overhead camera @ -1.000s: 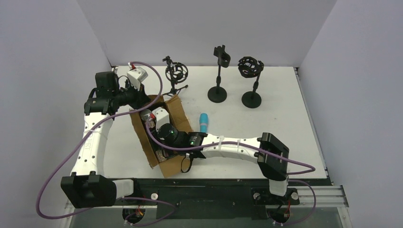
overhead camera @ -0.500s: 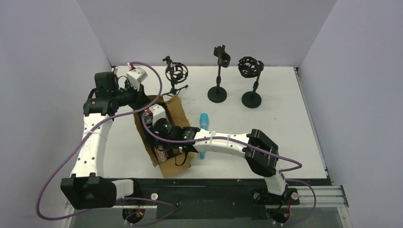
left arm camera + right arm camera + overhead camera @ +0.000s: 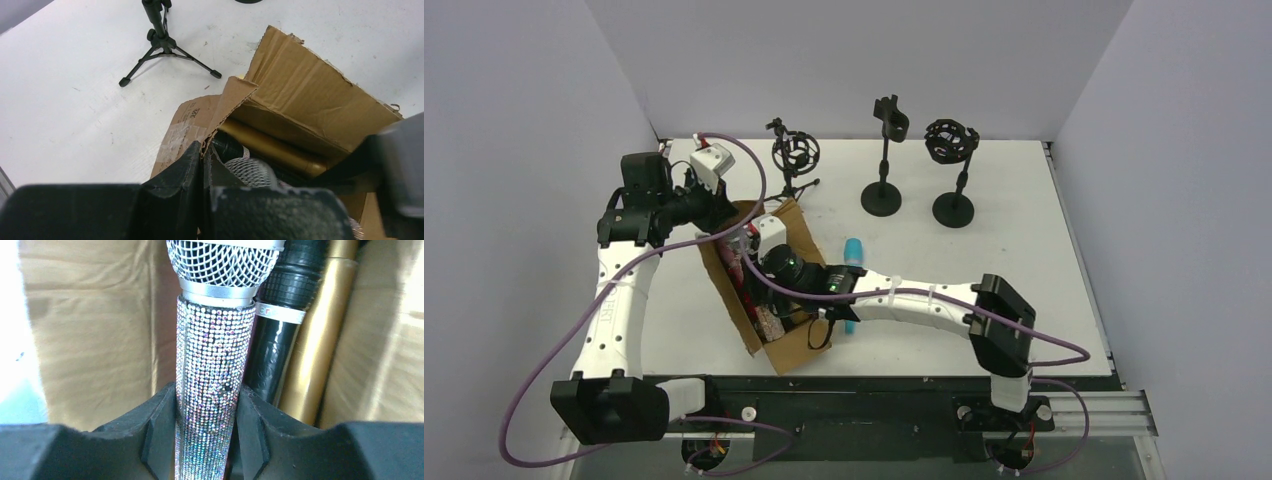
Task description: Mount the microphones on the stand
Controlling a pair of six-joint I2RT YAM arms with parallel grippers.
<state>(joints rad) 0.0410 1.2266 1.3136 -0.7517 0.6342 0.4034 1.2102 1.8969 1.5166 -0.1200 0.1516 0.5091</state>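
Top view: the right gripper (image 3: 759, 265) reaches down into the box (image 3: 809, 235), among the mics. The left gripper (image 3: 724, 220) sits at the box's far left corner. A teal mic (image 3: 853, 248) lies on the table (image 3: 1024, 230) just right of the box, partly under the right arm

Left wrist: the left gripper is clamped shut on the box wall's edge, with a gold mic (image 3: 270, 142) inside just beyond

Right wrist: the right gripper grasps the glitter mic (image 3: 210, 355) by its handle, a finger against each side, mesh head pointing away. A black mic (image 3: 275, 345) touches it on the right, with the gold mic beyond
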